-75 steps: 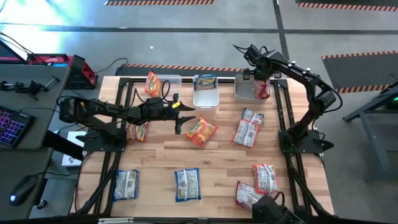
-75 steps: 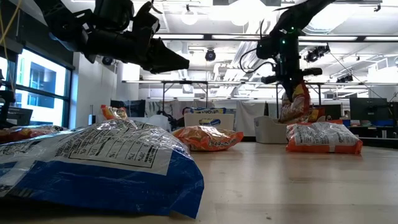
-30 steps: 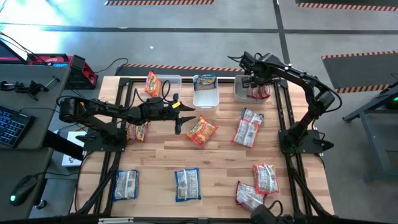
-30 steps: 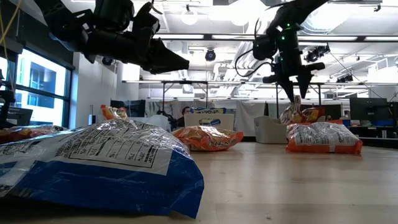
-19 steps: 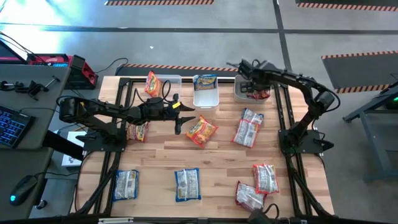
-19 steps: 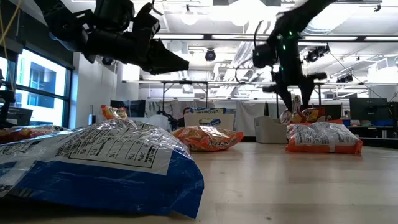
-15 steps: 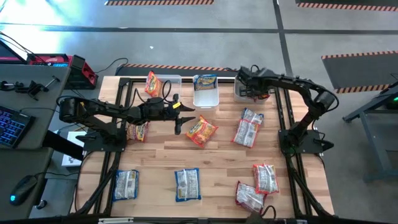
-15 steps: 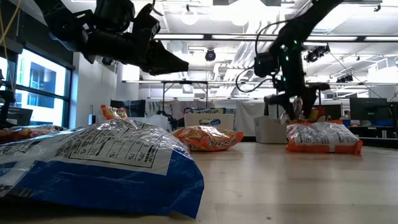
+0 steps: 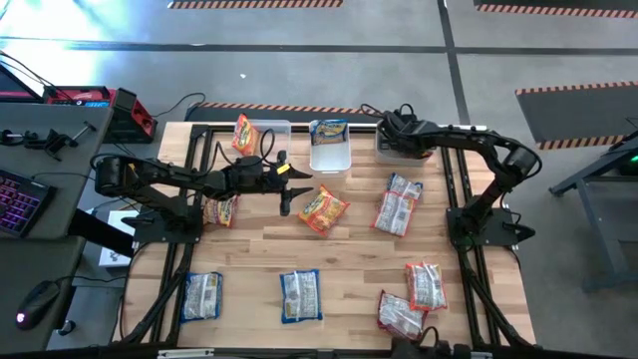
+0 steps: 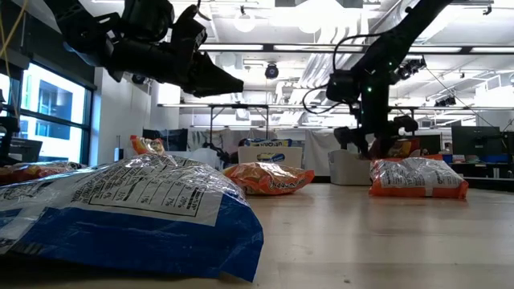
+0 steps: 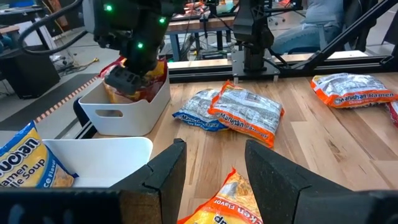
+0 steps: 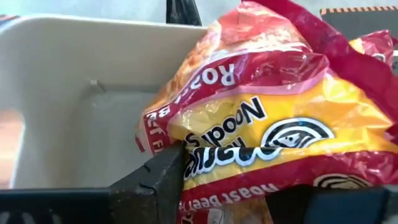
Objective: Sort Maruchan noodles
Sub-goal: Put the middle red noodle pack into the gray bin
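Right claw (image 9: 391, 135) is lowered into the right bin (image 9: 383, 152), jaws parted around the red packet (image 12: 261, 137), hold unconfirmed; eight packets are left unsorted on the table (image 9: 349, 254).

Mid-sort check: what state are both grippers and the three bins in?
Left gripper: open, hovering over orange packet.
Right gripper: down in right bin, at red packet.
Middle bin: holds blue packet.
Left bin: orange-red packet leaning in it.
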### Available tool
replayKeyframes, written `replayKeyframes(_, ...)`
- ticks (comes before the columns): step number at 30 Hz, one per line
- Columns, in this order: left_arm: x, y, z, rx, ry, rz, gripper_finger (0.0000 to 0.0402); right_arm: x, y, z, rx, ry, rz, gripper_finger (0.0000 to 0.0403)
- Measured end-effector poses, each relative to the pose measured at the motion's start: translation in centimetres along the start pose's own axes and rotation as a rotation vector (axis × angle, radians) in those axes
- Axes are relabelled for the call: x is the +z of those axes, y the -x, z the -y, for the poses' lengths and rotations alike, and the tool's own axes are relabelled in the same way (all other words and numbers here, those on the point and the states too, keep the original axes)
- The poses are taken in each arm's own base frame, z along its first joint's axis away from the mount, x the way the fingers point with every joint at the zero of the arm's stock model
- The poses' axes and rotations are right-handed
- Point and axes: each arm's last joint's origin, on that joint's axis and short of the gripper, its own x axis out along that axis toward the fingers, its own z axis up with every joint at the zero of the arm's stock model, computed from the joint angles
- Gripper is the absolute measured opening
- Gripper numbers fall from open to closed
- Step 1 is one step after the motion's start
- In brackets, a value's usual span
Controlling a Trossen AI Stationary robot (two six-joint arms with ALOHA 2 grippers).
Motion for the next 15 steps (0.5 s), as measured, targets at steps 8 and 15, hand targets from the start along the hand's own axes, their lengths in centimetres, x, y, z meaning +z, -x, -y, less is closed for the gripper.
replayKeyframes(8,0.00,0.00,0.01,0.000,-0.004,0.000,0.0154,0.05,0.12,-0.14,-0.013,-0.120,0.036,0.0147)
replayKeyframes(15,0.00,0.00,0.00,0.000,-0.004,0.000,0.0154,-0.30,0.69,-0.34,0.011,-0.139,0.015,0.0166)
